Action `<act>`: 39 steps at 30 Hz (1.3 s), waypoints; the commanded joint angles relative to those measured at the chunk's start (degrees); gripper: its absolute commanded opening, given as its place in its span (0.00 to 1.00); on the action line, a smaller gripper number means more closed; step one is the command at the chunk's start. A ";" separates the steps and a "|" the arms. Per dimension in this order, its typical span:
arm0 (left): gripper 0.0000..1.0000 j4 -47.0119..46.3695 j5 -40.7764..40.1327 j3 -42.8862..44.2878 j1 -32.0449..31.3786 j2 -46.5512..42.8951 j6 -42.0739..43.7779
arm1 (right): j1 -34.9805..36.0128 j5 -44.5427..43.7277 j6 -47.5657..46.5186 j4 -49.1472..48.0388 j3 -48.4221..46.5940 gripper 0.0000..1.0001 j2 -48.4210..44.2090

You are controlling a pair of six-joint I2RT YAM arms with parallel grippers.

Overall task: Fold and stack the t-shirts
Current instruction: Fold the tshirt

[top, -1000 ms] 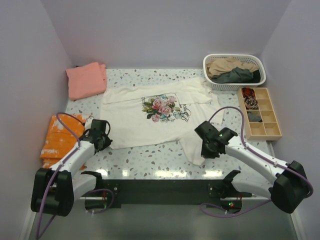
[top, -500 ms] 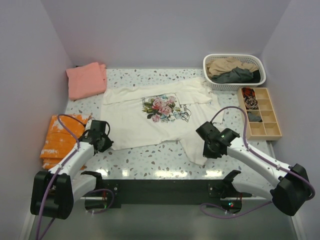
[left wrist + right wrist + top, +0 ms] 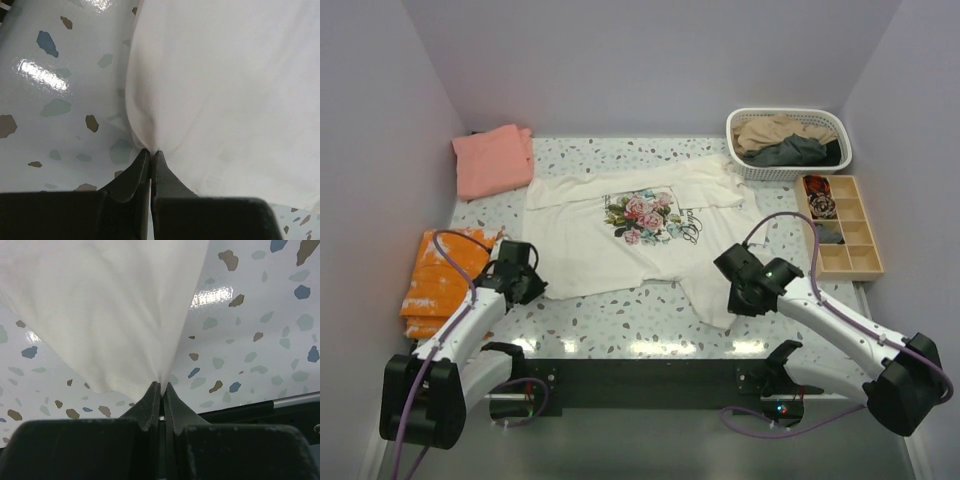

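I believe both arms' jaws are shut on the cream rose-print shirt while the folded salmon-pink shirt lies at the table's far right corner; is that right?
Not quite. The folded salmon-pink shirt lies at the far left corner, not the far right, as the top external view shows. Both arms' jaws are indeed shut on the cream rose-print shirt.

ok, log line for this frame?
left gripper: shut on cream shirt, near-left corner | right gripper: shut on its near-right corner | fold: under way
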State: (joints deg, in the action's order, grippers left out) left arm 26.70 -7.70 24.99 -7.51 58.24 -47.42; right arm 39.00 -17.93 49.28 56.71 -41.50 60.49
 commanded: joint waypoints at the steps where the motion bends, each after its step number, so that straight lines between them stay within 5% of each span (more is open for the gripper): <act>1: 0.00 4.31 -1.78 5.92 0.30 -1.73 -0.13 | 0.20 -5.96 2.22 2.00 -3.85 0.00 -3.36; 12: 0.00 6.79 -5.74 11.75 0.48 1.87 3.03 | -2.26 -16.60 -1.19 -3.09 -10.88 0.00 0.50; 21: 0.02 2.67 -8.11 13.41 1.26 6.70 4.88 | -11.04 -13.63 -11.83 -14.42 -15.01 0.00 6.12; 39: 0.02 -6.22 -8.12 26.33 4.08 27.45 9.27 | -16.41 -13.18 -21.24 -21.82 -35.04 0.00 30.20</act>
State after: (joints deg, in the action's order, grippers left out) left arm 24.32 -15.64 46.26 -4.43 82.30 -40.38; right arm 23.83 -30.28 31.05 37.65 -70.24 87.37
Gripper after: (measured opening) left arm 0.036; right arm 0.018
